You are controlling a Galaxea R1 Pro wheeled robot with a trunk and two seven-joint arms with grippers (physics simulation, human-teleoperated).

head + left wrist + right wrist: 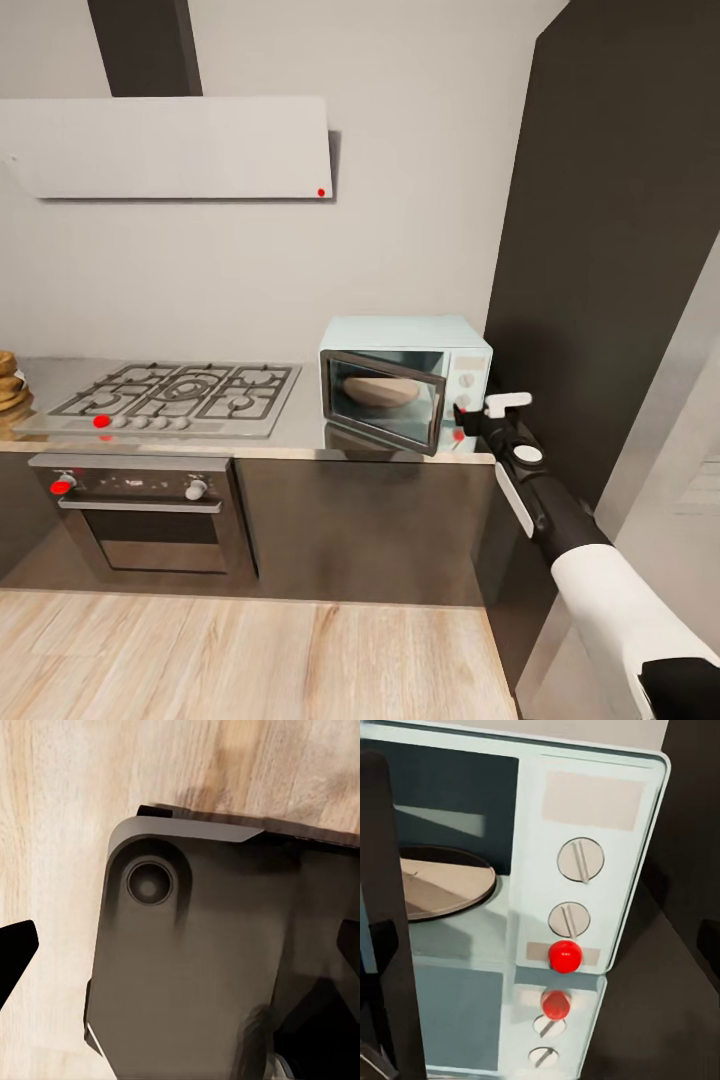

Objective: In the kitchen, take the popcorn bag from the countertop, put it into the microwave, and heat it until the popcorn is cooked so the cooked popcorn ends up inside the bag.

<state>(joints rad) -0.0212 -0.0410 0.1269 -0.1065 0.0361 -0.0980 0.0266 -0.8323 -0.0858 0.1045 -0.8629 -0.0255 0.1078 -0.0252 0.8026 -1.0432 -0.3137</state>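
Head view: the small pale blue boxy microwave stands on the grey brushed-steel worktop, its dark-framed glass door ajar, a tan-brown round flat plate inside. Right pincer sits just beside the dial panel; its opening cannot be told. Left pincer's dark fingertips stand spread wide over the pale wooden floor.

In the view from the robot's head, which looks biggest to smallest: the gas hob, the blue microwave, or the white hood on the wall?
Largest to smallest as they look there:
1. white hood
2. gas hob
3. microwave
The hob lies flat and foreshortened, so its rank over the microwave is less sure.
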